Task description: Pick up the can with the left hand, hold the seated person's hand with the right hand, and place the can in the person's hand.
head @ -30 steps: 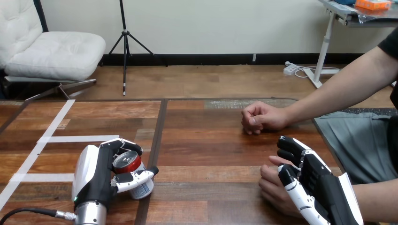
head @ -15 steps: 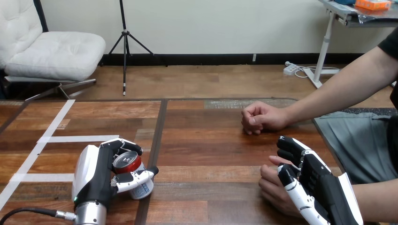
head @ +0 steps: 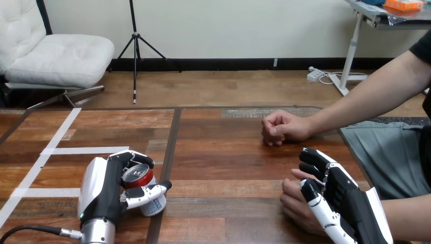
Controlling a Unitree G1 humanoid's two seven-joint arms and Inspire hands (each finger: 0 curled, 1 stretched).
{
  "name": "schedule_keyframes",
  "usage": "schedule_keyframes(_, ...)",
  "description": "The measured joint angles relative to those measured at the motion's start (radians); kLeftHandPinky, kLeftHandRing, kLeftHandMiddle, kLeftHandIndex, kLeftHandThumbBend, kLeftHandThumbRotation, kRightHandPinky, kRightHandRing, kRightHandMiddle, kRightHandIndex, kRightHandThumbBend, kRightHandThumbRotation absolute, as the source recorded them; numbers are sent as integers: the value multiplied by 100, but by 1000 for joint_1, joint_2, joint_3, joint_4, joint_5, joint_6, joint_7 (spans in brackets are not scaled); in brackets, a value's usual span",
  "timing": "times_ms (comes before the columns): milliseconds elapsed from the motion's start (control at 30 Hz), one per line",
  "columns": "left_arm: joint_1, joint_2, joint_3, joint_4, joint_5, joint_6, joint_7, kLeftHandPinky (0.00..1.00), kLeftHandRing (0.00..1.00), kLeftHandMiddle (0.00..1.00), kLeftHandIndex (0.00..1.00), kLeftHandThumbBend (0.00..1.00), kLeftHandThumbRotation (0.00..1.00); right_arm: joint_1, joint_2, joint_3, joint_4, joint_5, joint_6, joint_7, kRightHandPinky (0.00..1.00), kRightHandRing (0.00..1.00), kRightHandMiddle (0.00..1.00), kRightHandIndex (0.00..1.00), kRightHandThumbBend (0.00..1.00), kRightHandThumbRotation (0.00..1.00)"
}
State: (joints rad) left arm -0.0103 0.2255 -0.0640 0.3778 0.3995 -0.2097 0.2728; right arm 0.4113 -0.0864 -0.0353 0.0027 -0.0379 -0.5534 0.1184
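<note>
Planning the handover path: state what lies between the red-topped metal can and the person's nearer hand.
Nothing: in the head view, only bare wooden table lies between the red-topped metal can, gripped by the left hand, and the person's nearer hand.

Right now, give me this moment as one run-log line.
left hand: shut on can | right hand: over person's nearer hand | person's farther hand: fist on table | handover: pending

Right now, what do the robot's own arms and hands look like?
The left hand is black with a broad white shell on its back and black-and-white jointed fingers, on a round silver forearm. The right hand is black too, with a white shell along its back edge.
</note>
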Motion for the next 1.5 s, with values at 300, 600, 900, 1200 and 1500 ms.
schedule_keyframes(300, 0, 0, 0, 0, 0, 0, 0, 42, 47, 51, 50, 71, 0, 0, 0, 0, 0, 1, -1, 0, 78, 85, 86, 83, 57, 65)
schedule_keyframes(600, 0, 0, 0, 0, 0, 0, -1, 42, 47, 52, 50, 72, 0, 0, 0, 0, 0, 3, -1, 0, 78, 85, 86, 83, 57, 65)
schedule_keyframes(900, 0, 0, 0, -1, 1, 0, -3, 40, 46, 51, 50, 73, 0, 0, 0, 0, 0, 1, 0, 0, 78, 85, 86, 83, 58, 66)
schedule_keyframes(1200, 0, 0, 0, -12, 3, 0, -10, 39, 45, 50, 50, 72, 0, 0, 0, 0, 0, -3, 0, -2, 78, 85, 85, 83, 59, 66)
schedule_keyframes(1500, -4, 2, 0, -35, 6, 0, -20, 39, 45, 50, 50, 72, 0, -2, 1, 0, 2, -4, 0, -3, 79, 85, 86, 83, 58, 66)
